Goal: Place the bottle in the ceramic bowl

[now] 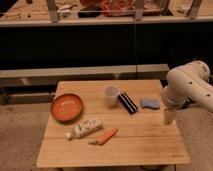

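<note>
One carrot point(105, 136) beside bottle point(86, 127), ceramic bowl point(66, 107) near; end effector point(170, 117) (grip unclear) by right edge of table point(115, 152).

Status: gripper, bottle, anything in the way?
Gripper over right edge of table, away from the bottle. Bottle lying on table next to ceramic bowl, not in it. Carrot close beside bottle, could crowd the grasp.

The single camera looks down from a raised spot in front of the pale wooden slatted counter point(150, 145). It faces the dark shelf unit point(90, 45) at 12 o'clock, at middle range, so the whole top shows. The white robot arm point(187, 85) is at 3 o'clock, its hand point(169, 116) hanging at the counter's right edge.
</note>
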Controlling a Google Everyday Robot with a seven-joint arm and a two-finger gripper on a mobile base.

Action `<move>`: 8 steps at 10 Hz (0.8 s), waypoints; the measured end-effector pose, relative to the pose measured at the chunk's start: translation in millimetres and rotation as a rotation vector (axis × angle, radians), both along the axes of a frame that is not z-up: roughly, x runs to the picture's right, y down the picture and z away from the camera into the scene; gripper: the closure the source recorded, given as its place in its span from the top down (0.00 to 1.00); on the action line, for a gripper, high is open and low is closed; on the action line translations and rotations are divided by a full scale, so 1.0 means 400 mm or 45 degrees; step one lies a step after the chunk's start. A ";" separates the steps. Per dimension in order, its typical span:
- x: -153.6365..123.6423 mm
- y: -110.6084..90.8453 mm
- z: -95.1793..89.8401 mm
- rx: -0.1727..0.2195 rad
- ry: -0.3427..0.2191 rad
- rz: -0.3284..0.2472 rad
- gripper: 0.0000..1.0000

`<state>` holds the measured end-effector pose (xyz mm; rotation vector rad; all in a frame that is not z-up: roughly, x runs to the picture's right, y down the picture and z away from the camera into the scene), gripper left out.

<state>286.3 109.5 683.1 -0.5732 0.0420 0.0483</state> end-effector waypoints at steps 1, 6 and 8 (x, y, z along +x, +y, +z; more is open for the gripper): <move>0.000 0.000 0.000 0.000 0.000 0.000 0.80; -0.020 -0.007 -0.006 0.024 -0.034 -0.011 0.80; -0.078 -0.015 -0.016 0.055 -0.091 -0.021 0.80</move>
